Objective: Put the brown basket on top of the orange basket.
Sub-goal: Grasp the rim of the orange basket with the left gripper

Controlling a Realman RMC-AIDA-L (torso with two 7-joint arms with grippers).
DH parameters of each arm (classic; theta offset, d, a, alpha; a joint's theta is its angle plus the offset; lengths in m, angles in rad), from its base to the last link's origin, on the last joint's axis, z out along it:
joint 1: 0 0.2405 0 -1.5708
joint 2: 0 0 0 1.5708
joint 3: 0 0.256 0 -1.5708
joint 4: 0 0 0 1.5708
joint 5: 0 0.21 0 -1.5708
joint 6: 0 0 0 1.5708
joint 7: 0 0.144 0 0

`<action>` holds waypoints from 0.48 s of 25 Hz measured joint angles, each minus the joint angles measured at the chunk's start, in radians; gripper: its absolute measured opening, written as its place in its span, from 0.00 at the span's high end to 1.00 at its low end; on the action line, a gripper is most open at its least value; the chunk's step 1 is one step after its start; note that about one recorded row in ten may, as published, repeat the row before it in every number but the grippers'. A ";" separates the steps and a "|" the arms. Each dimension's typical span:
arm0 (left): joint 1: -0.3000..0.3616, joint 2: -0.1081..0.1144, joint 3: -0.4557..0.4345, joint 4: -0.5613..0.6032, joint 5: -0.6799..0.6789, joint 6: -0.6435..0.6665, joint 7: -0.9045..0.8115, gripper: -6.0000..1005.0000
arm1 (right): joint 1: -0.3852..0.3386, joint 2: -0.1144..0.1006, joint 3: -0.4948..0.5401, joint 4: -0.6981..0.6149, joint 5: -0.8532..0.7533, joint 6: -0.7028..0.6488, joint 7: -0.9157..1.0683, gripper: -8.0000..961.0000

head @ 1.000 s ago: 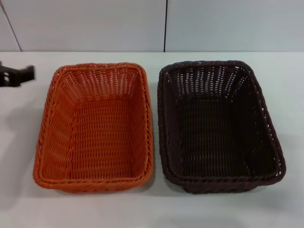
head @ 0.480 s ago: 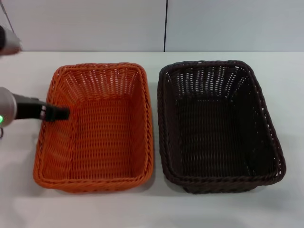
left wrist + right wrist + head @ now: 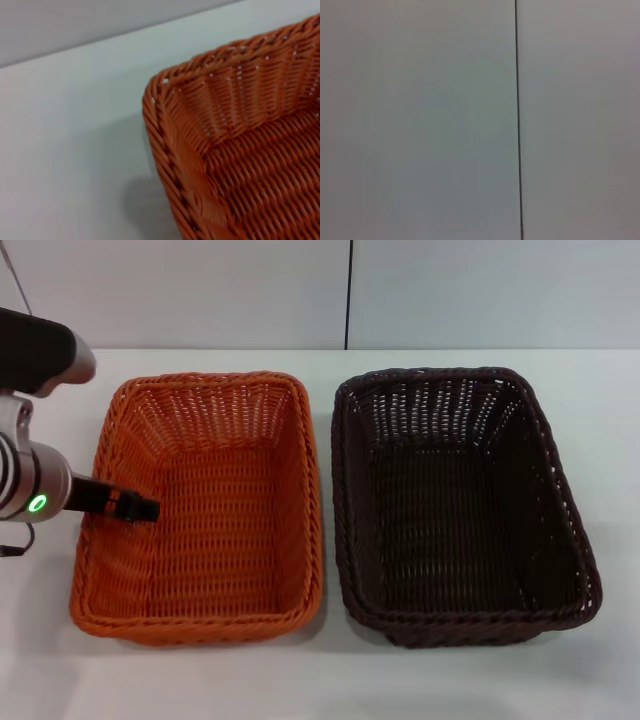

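Observation:
The orange basket (image 3: 312, 502) stands on the left of the white table (image 3: 330, 680). The brown basket (image 3: 342, 502) stands beside it on the right, rims nearly touching. Both are upright and empty. My left gripper (image 3: 145, 509) reaches in from the left and hangs over the orange basket's left rim, inside its left wall. The left wrist view shows one corner of the orange basket (image 3: 240, 150) from close above. My right gripper is out of view; its wrist view shows only a wall.
A pale wall (image 3: 200, 290) with a dark vertical seam (image 3: 349, 295) rises behind the table's back edge. Bare table shows around the baskets on the left, right and front.
My left arm has come in from the far left edge and moved right and nearer, so the gripper now hangs over the orange basket's left rim. The baskets have not moved.

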 joint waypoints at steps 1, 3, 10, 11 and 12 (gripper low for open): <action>-0.006 0.000 0.000 0.011 0.000 0.001 0.000 0.27 | 0.000 0.000 0.000 0.000 -0.002 0.000 0.000 0.17; -0.028 0.000 0.001 0.049 -0.003 0.004 -0.001 0.28 | 0.000 0.000 0.000 0.000 -0.002 0.000 0.000 0.17; -0.067 0.004 0.004 0.100 0.013 -0.012 0.008 0.31 | -0.004 0.002 -0.003 -0.004 -0.006 -0.001 0.000 0.17; -0.068 0.004 0.007 0.099 0.018 -0.011 0.010 0.31 | -0.005 0.002 -0.004 -0.006 -0.007 0.000 0.000 0.17; -0.068 0.004 0.008 0.096 0.021 -0.010 0.010 0.31 | -0.005 0.002 -0.004 -0.006 -0.007 0.000 0.000 0.17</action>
